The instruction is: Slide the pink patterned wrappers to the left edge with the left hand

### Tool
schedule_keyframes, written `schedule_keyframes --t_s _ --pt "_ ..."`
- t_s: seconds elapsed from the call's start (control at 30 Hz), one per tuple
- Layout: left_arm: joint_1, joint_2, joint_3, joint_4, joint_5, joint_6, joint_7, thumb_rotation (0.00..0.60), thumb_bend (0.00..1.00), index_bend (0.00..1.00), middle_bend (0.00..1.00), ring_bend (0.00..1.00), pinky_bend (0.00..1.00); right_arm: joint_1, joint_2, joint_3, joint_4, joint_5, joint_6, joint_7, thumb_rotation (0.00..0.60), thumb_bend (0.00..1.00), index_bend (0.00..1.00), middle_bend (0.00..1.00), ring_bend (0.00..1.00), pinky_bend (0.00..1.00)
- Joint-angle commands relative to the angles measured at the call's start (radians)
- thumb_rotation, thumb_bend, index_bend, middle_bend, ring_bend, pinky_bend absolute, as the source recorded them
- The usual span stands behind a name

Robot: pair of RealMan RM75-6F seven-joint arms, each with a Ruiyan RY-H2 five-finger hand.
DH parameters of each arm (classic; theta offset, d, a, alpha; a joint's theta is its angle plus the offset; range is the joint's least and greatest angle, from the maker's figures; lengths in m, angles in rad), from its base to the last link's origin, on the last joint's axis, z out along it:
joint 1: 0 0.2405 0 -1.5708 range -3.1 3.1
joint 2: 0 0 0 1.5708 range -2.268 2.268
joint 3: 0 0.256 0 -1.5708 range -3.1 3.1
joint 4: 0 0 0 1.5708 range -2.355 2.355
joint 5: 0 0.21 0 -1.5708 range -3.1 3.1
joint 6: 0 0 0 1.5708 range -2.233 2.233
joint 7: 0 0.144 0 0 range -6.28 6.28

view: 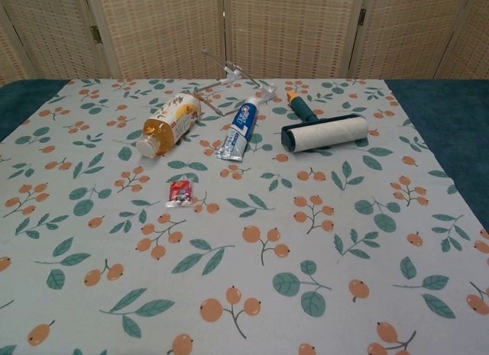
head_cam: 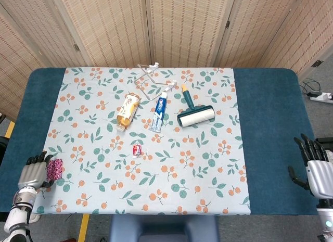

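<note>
The pink patterned wrappers lie at the left border of the floral cloth, where it meets the blue table cover. My left hand sits just left of them on the blue strip, knuckles up, holding them against its thumb side. My right hand hovers near the table's right front corner, fingers spread and holding nothing. The chest view shows neither hand nor the wrappers.
Mid-table lie a small red packet, an amber bottle, a toothpaste tube, a lint roller and a clear hanger. The same items show in the chest view, the red packet nearest.
</note>
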Motion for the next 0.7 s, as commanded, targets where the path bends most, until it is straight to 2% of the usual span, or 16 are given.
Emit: schedule_keyframes --t_s 0.03,0.33,0.7 --pt "0.015 0.011 -0.016 -0.020 0.034 0.041 -0.032 0.600 0.36 0.09 0.00 0.00 0.00 -0.001 0.002 0.000 0.001 0.001 0.000 0.001 0.600 0.46 0.00 0.00 0.00 0.00" --pt "0.088 0.031 -0.056 -0.057 0.220 0.220 -0.184 0.600 0.38 0.09 0.00 0.00 0.00 0.000 0.021 -0.003 -0.005 -0.003 -0.005 0.000 0.600 0.46 0.00 0.00 0.00 0.00" --pt "0.168 0.052 -0.024 -0.136 0.383 0.361 -0.198 0.600 0.38 0.11 0.00 0.00 0.00 0.001 0.022 -0.014 -0.009 -0.013 -0.012 0.001 0.600 0.46 0.00 0.00 0.00 0.00"
